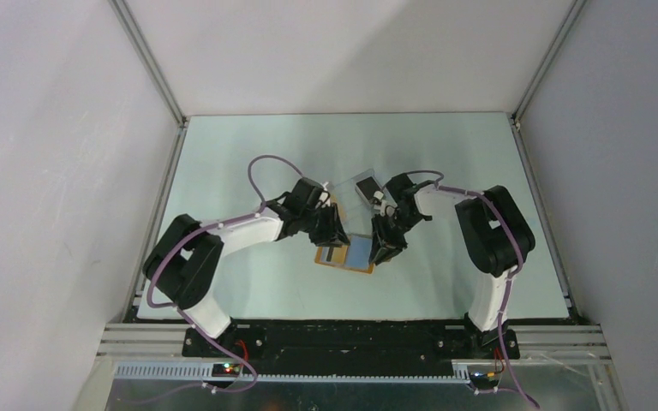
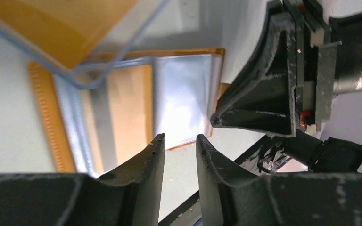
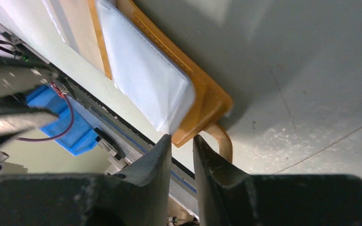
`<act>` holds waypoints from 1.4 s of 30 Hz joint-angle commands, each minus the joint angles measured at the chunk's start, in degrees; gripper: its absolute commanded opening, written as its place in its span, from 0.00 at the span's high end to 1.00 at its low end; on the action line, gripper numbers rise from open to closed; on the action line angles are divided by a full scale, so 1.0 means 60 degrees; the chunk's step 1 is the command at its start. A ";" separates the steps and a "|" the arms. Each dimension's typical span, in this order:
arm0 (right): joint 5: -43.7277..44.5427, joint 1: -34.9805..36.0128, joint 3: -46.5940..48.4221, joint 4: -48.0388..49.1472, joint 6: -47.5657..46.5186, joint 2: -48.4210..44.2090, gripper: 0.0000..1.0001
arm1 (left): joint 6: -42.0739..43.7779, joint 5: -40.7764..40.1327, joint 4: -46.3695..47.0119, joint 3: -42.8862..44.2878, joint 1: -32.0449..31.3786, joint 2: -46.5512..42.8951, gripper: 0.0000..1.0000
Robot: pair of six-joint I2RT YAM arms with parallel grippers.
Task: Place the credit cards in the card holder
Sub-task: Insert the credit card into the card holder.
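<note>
The right gripper (image 3: 181, 140) has its two black fingers drawn close, with only a slim gap between the tips. A corner of the card holder (image 3: 207, 99) sits right at that gap, but I cannot tell whether the tips actually bite on the leather. A small orange strap loop (image 3: 222, 143) curls out from that corner, just beside one fingertip. The left gripper (image 2: 179, 141) has its fingers a little apart too, with nothing between them, and it hangs over the holder's other half.

The card holder lies open and flat near the middle of the table (image 1: 248, 154), its orange-tan border framing clear inner pockets. A light blue card (image 1: 360, 251) lies on its right half, at about 3 o'clock from the fold. I cannot make out whether it is tucked into a slot or only resting on top. Seen from above, the left gripper reaches the holder from 11 o'clock and the right one from 1 o'clock, their tips near each other.

A clear plastic rectangle with an orange centre (image 2: 52, 28) shows close under the left wrist, at about 11 o'clock of the holder, and its edge crosses the holder's far side in that view. A second clear rectangle with a dark centre (image 1: 366, 186) lies at about 12 o'clock, beside the right wrist and apart from the holder.
</note>
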 commanded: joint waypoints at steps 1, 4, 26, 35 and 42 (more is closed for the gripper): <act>-0.0656 -0.0132 -0.0017 0.0397 0.0230 -0.0426 0.74 | 0.0248 -0.0266 -0.0193 0.0578 -0.0364 0.0157 0.63; -0.0672 -0.0159 -0.0010 0.0391 0.0235 -0.0306 0.82 | 0.0326 -0.0445 -0.0428 0.0843 -0.0696 0.0386 0.60; -0.0701 -0.0150 -0.0005 0.0491 0.0201 -0.0074 0.96 | 0.0488 -0.3485 -0.3997 0.3781 -0.2219 0.2878 0.63; -0.0614 -0.0158 -0.0012 0.0385 0.0118 -0.0230 0.96 | 0.0549 -0.3709 -0.3998 0.3882 -0.2234 0.2590 1.00; -0.0659 -0.0206 -0.0003 0.0291 0.0063 -0.0575 0.97 | 0.0534 -0.3463 -0.3906 0.3864 -0.2006 0.1804 1.00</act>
